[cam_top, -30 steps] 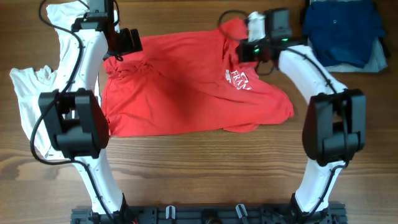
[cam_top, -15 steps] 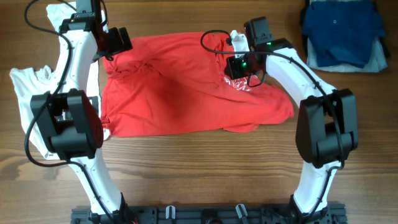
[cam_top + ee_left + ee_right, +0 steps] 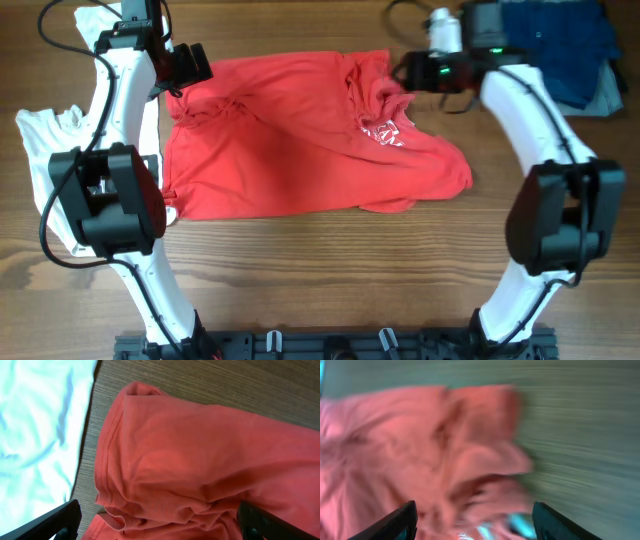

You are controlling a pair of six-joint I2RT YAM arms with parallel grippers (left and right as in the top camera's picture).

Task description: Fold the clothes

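— Look at the red shirt (image 3: 290,150). Spread out in the middle of the table (image 3: 300,280), a bit toward 12 o'clock. Mostly flat, but lumpy and bunched up at its 1 o'clock corner, just above the white letters (image 3: 383,130).

— Got it. Now find the left gripper (image 3: 195,68).

— Up at the shirt's 10 o'clock corner. Opened as wide as can be, holding nothing at all. Just hanging over a wrinkly red edge, going by the left wrist view.

— And the right gripper (image 3: 408,73)?

— At the shirt's 1 o'clock side, right by the bunched-up part. Very blurry in the right wrist view, but with fingers (image 3: 395,522) far apart. Open too, with no cloth pinched between them. Red folds and bare wood down below.

— Any other clothes to spot?

— Yes. Look to 9 o'clock for the white shirt (image 3: 40,150), crumpled, lying just beside the red one with a thin strip of wood between. Then look to 1 o'clock, in the far corner, for the dark blue top (image 3: 560,45). Folded, sitting on a lighter blue one (image 3: 606,95), well apart from the red shirt.
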